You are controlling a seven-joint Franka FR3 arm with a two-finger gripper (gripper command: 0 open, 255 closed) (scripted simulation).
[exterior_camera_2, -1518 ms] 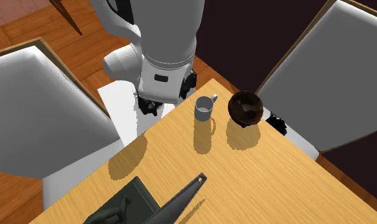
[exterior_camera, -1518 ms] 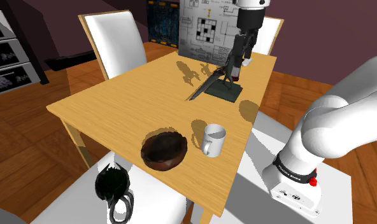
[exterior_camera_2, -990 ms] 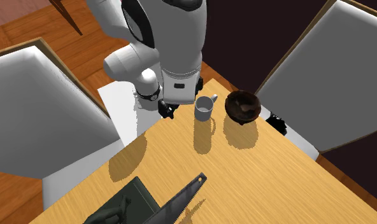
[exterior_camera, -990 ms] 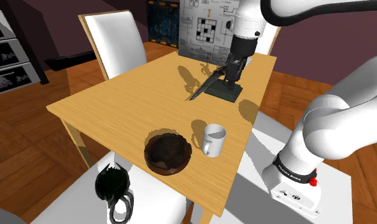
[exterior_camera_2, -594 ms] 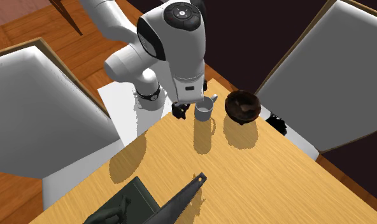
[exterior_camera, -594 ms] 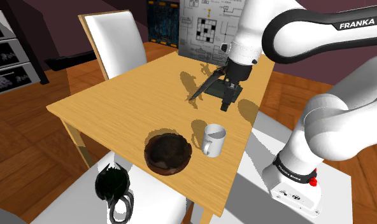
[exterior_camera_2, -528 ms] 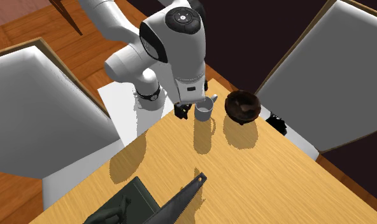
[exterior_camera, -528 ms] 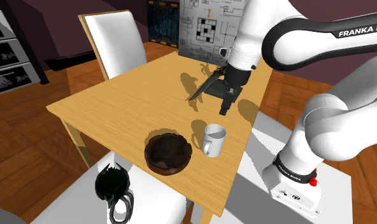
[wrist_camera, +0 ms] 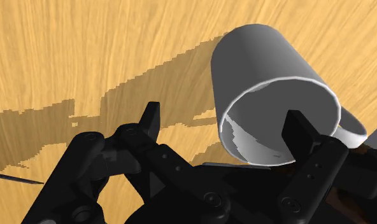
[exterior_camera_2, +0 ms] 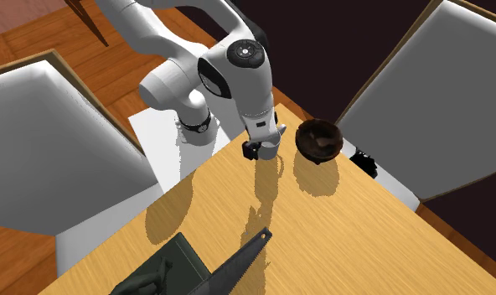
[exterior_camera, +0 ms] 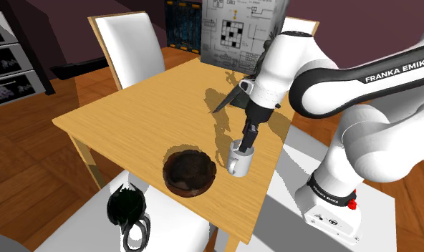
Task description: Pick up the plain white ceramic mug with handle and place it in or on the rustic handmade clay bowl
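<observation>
A white mug (exterior_camera: 239,160) stands upright near the table edge closest to the stand, its handle (wrist_camera: 353,131) pointing away from the arm's side. Beside it, toward the shoulder view's left, sits a dark brown rough bowl (exterior_camera: 190,170), also seen as the bowl (exterior_camera_2: 319,140). My black gripper (exterior_camera: 246,141) hangs right at the mug's rim, open. In the wrist view the gripper (wrist_camera: 225,127) straddles one wall of the mug (wrist_camera: 263,70): one finger (wrist_camera: 298,132) is over the opening, the other finger (wrist_camera: 151,121) is outside. The hand (exterior_camera_2: 259,147) hides most of the mug in the second exterior view.
A handsaw (exterior_camera_2: 235,263) leans on a dark base (exterior_camera_2: 178,261) at the far end of the wooden table (exterior_camera: 139,114). White chairs (exterior_camera: 132,44) surround the table. A black object (exterior_camera: 127,210) lies on the near chair's seat. A crossword poster (exterior_camera: 232,32) stands behind.
The arm swung from above the saw at the table's far end down to the mug, and the open gripper now sits at its rim. The bowl settled flat early on.
</observation>
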